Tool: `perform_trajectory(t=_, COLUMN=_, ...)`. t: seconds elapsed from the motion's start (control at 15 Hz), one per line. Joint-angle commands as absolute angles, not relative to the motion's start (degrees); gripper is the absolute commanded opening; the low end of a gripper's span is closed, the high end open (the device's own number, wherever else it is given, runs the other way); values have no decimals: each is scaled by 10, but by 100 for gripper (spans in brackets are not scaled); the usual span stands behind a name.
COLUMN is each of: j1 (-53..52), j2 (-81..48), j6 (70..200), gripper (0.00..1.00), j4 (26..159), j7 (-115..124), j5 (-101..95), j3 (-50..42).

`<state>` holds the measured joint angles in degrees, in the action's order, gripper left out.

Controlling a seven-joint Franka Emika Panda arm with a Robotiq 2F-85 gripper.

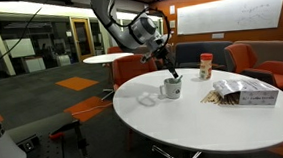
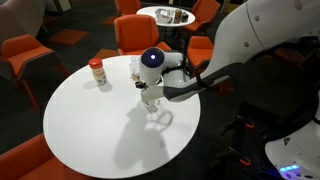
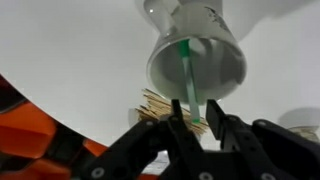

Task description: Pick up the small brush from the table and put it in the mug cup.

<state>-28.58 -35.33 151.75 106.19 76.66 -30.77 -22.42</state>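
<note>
The white mug (image 1: 170,89) stands on the large round white table (image 1: 185,126) and shows in both exterior views (image 2: 152,99). In the wrist view the mug (image 3: 215,70) is seen from above. The thin green brush (image 3: 187,72) leans inside it, and its upper end sticks out over the rim. My gripper (image 3: 194,105) hovers just above the mug (image 1: 168,72). Its fingers stand apart on either side of the brush's upper end and do not touch it. In the first exterior view the brush can be seen sticking up out of the mug.
A tall red-lidded jar (image 1: 207,65) stands behind the mug (image 2: 97,71). A packet with a heap of wooden sticks (image 1: 241,93) lies beside it (image 3: 160,105). Orange chairs (image 1: 250,59) ring the table. A smaller round table (image 2: 165,14) stands further back.
</note>
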Motion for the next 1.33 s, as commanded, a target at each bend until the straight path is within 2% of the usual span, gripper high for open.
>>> perform_trajectory(t=0.0, j1=-290, j2=-349, j6=1503, gripper=56, j4=1054, j7=811, j5=-333, j3=-225)
perform_trajectory(t=0.33, j1=-175, j2=-298, j6=1501, gripper=100, j4=1082, j7=649, j5=-172, j3=-76)
perform_trajectory(t=0.6, j1=-95, j2=-277, j6=1426, gripper=100, j4=1074, j7=460, j5=-22, j3=10)
perform_trajectory(t=0.8, j1=-86, j2=-267, j6=1307, gripper=100, j4=1055, j7=373, j5=14, j3=8)
perform_trajectory(t=1.0, j1=-101, j2=-267, j6=1198, gripper=100, j4=1032, j7=335, j5=-30, j3=-11)
perform_trajectory(t=1.27, j1=-119, j2=-254, j6=1237, gripper=100, j4=1045, j7=319, j5=-124, j3=-23)
